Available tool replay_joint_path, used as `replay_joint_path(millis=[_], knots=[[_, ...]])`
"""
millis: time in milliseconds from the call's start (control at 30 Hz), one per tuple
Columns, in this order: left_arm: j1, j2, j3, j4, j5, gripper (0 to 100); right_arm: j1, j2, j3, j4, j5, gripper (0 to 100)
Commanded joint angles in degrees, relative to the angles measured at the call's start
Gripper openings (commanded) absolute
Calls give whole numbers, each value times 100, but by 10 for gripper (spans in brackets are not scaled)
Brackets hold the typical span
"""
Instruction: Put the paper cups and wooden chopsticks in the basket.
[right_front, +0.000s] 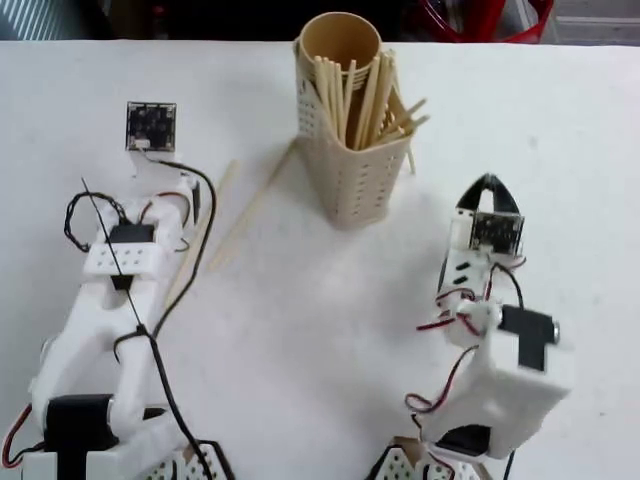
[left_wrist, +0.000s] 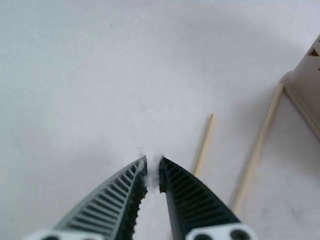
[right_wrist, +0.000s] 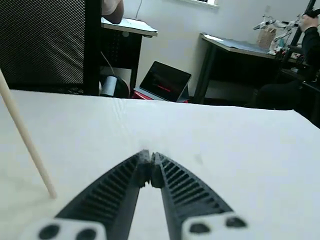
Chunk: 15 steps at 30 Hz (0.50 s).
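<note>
A pale perforated basket (right_front: 350, 175) stands at the back middle of the table, holding a paper cup (right_front: 340, 45) and several wooden chopsticks (right_front: 375, 100). Two more chopsticks lie flat on the table to its left: one (right_front: 255, 205) with its far end at the basket's foot, the other (right_front: 200, 235) beside the left arm (right_front: 120, 260). My left gripper (left_wrist: 152, 166) is shut and holds nothing, just left of the nearer chopstick (left_wrist: 204, 145); the other chopstick (left_wrist: 257, 150) reaches the basket (left_wrist: 307, 95). My right gripper (right_front: 487, 188) sits right of the basket, shut and holding nothing (right_wrist: 151, 157).
One chopstick (right_wrist: 25, 132) leans out of the basket with its tip on the table, close to the right gripper. White tabletop lies open in the front middle between the two arms. Desks and a laptop stand beyond the far table edge (right_wrist: 200, 107).
</note>
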Motion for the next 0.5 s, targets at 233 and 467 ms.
replay_joint_path(millis=[233,467], knots=[[681,92,-730,1459,-905,68,-119,-4787,-1011,9798,-35,18],[813,2114,-2954,3684,-923,99,57,-6580,-1240,12312,615,18]])
